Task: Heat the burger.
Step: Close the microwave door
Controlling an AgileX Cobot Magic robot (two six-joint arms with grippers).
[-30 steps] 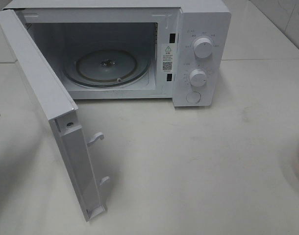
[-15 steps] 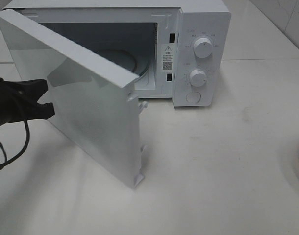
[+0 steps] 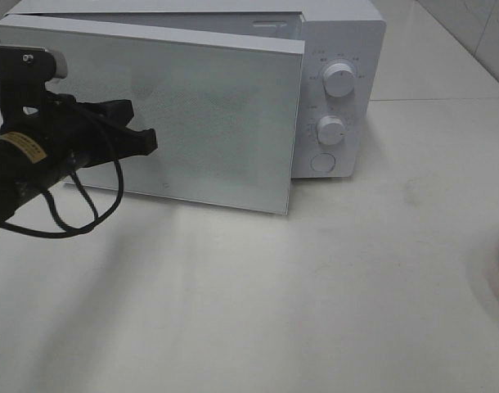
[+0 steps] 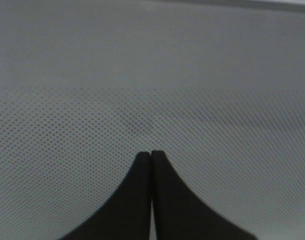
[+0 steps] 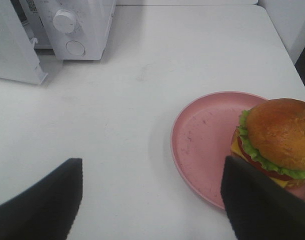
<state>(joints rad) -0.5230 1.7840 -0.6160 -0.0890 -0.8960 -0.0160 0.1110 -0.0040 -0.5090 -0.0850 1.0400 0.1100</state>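
The burger [image 5: 275, 137] sits on the pink plate [image 5: 202, 145] just past my wide-open, empty right gripper [image 5: 152, 200], far from my pinched-shut left gripper [image 3: 143, 139] pressing the microwave door [image 3: 225, 115].

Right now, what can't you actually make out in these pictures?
- Microwave inside: in the high view, hidden behind its nearly shut door.
- Burger: absent from the high view; in the right wrist view, partly cut off by the edge and a finger of the right gripper.
- Pink plate: only a sliver at the high view's edge.
- Dial markings: too small.
- Left gripper view: only door mesh, blurred.
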